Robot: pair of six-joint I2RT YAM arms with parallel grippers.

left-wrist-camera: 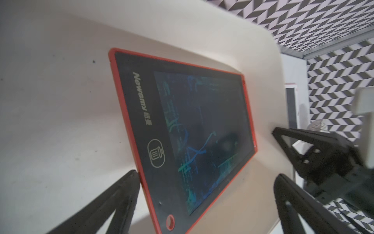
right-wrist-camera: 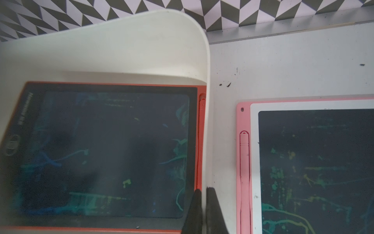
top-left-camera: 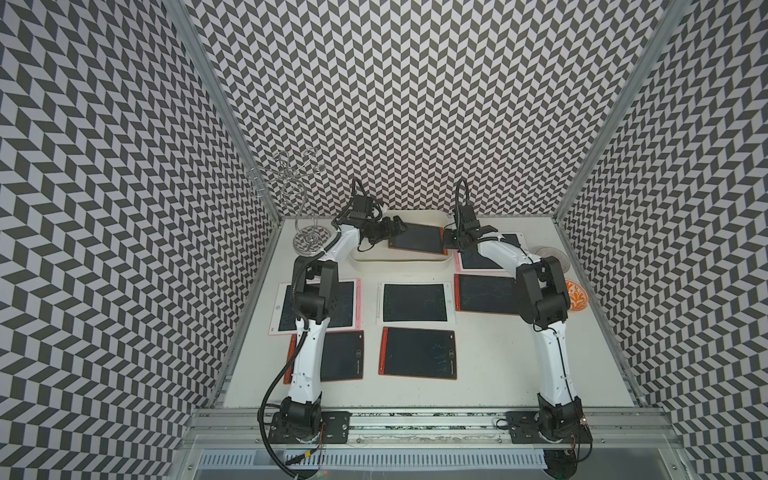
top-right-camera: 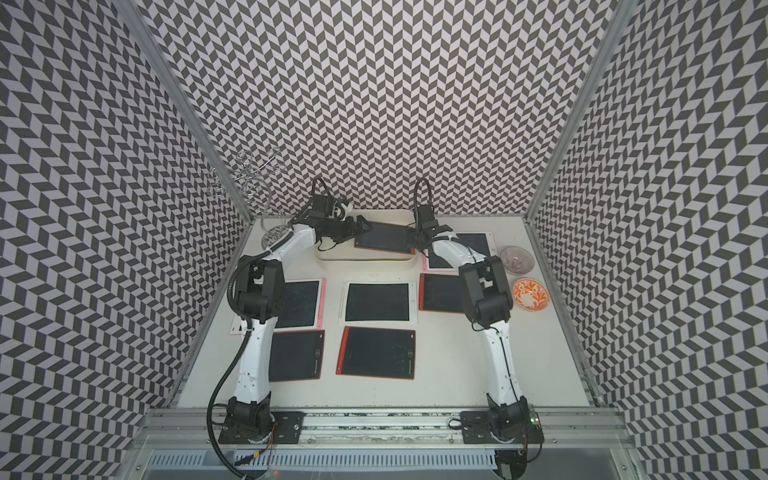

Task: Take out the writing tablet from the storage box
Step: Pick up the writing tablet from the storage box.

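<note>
The writing tablet [top-left-camera: 415, 240] lies inside the storage box [top-left-camera: 399, 262] at the back of the surface [top-left-camera: 498, 374]. I judge it light, thin and stiff, with a smooth screen that marks easily, so the plastic frame at its logo end is the better place to take it. The left fingers [left-wrist-camera: 125, 192] stand wide apart and hold nothing, one just beside that end. The right fingers [right-wrist-camera: 195, 206] are pressed together and seem to pinch the box's side wall. The tablet is a flat rectangle with a red-orange frame, a dark screen with faint green and blue scribbles, and a red stylus [right-wrist-camera: 201, 131] along one edge.
</note>
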